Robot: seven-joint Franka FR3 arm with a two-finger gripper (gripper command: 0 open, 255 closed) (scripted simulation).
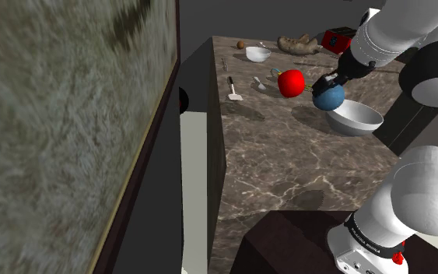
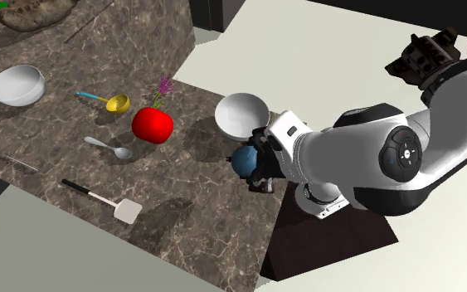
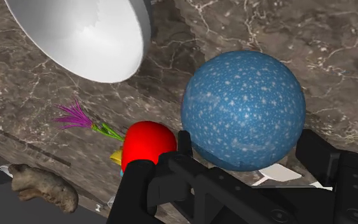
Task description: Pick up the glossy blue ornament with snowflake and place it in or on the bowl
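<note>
The blue speckled ornament hangs above the dark marble counter, and my gripper is shut on it, one black finger on each side. In the shoulder view the ornament sits under the gripper, just over the far-left rim of the white bowl. The second exterior view shows the ornament a little in front of the bowl, at the gripper. In the wrist view the bowl lies beside the ornament, not under it.
A red ball and a purple sprig lie close to the bowl. Farther off lie a second white bowl, a yellow spoon, a metal spoon and a spatula. The counter edge drops off at the shoulder view's left.
</note>
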